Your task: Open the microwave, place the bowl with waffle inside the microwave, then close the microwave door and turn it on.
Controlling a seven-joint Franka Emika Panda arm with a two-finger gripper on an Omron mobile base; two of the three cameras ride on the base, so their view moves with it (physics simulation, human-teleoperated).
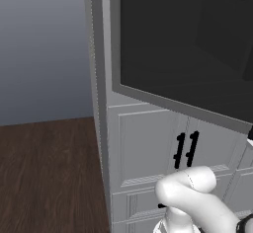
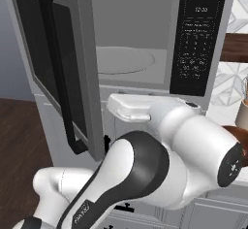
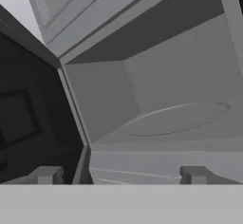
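The microwave [image 2: 131, 34] stands open, its grey cavity bare with a round turntable [image 2: 123, 60] on the floor. The microwave door [image 2: 34, 53] is swung out to the left, its long black bar handle [image 2: 59, 68] facing me; the left base view shows its dark glass [image 1: 188, 49]. My gripper [image 3: 121, 175] is open just in front of the cavity's lower edge, nothing between its fingertips [image 3: 47, 174]. It looks in at the turntable [image 3: 178, 117], with the door [image 3: 28, 114] on its left. The bowl is out of view.
A dark control panel [image 2: 198, 34] runs down the microwave's right side. Grey panelled cabinet doors with small black handles [image 1: 187, 149] sit below. My arm's big elbow [image 2: 193, 150] blocks the lower right, where a brown rounded thing [image 2: 241, 135] peeks out. Wooden floor [image 1: 44, 173] lies left.
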